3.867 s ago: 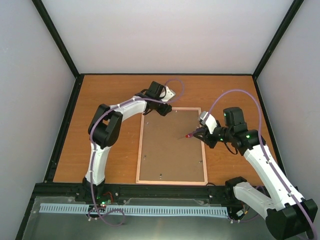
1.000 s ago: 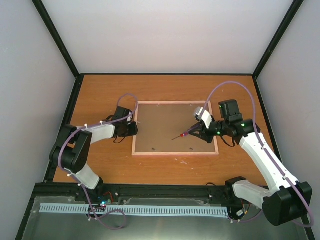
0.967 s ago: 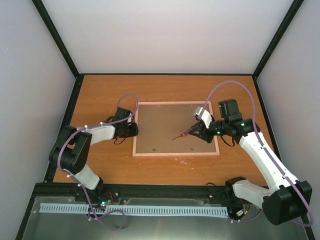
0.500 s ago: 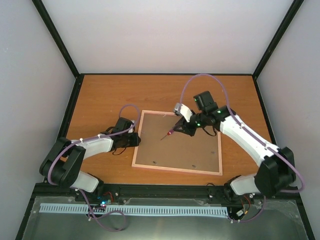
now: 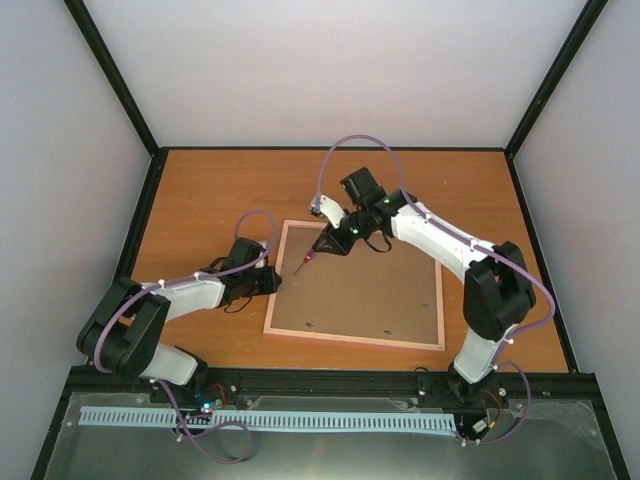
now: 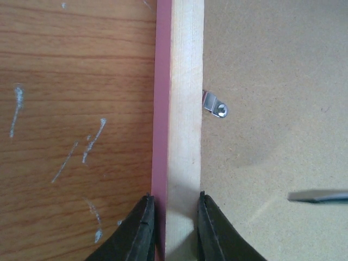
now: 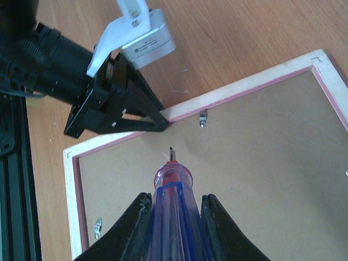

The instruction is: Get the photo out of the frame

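The frame (image 5: 352,339) lies rear side up on the table, showing its brown hardboard panel with pale wood edging. The photo is hidden beneath the panel. My left gripper (image 5: 270,281) is shut on the frame's left rail; in the left wrist view its jaws stand one on each side of the pale rail (image 6: 185,81) and its pink edge. My right gripper (image 5: 335,240) is shut on a screwdriver (image 5: 305,262) with a clear blue-and-red handle (image 7: 175,185). The blade hangs just above the panel near the left rail, and its tip (image 6: 318,197) shows in the left wrist view.
Small metal turn clips sit along the panel's edges (image 6: 216,106) (image 7: 203,117) (image 7: 98,227). The orange wooden table (image 5: 200,190) is walled on three sides. A black rail (image 5: 300,380) runs along the near edge. Purple cables loop over both arms.
Over the earlier frames the frame was turned from portrait to landscape and shifted. In the last half second my right arm carried the screwdriver left, toward the left rail and my left gripper.
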`<control>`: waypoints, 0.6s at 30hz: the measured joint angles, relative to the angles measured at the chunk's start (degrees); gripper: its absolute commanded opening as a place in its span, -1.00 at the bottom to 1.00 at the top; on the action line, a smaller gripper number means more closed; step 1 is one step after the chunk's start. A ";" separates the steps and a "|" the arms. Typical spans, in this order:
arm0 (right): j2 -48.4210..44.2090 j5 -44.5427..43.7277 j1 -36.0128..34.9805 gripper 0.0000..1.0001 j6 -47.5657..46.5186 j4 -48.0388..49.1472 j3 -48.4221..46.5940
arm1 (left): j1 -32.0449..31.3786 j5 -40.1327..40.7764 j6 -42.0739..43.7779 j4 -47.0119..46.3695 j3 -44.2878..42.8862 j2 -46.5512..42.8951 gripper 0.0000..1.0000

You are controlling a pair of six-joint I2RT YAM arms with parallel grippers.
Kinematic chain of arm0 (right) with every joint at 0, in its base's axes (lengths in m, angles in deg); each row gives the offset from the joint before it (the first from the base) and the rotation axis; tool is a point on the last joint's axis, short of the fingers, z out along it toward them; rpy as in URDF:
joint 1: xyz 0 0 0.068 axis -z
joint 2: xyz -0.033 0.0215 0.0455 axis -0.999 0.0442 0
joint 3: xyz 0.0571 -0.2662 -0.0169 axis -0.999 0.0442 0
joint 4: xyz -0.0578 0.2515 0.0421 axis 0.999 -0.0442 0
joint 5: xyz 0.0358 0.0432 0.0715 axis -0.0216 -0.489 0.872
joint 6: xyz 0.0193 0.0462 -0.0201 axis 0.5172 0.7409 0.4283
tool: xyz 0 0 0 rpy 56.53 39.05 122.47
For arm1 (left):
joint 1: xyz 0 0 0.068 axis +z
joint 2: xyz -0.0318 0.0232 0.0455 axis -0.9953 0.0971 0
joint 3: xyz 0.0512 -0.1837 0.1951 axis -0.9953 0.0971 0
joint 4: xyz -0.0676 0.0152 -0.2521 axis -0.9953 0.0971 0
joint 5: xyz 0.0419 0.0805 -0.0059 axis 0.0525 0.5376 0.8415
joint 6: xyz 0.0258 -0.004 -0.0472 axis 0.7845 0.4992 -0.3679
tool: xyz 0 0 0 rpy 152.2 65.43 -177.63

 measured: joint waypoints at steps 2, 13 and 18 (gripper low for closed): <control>1.70 0.02 -0.13 -0.94 0.87 0.02 -1.70 | 0.00 0.00 -0.17 -0.48 0.31 -0.15 -0.98; 8.02 0.22 -1.31 -0.94 4.07 -0.31 -9.22 | -0.02 0.07 -0.70 -1.66 1.11 -0.52 -0.98; 9.81 0.17 -1.49 -0.94 4.81 -0.42 -10.36 | -0.02 0.09 -0.85 -2.01 1.36 -0.66 -0.99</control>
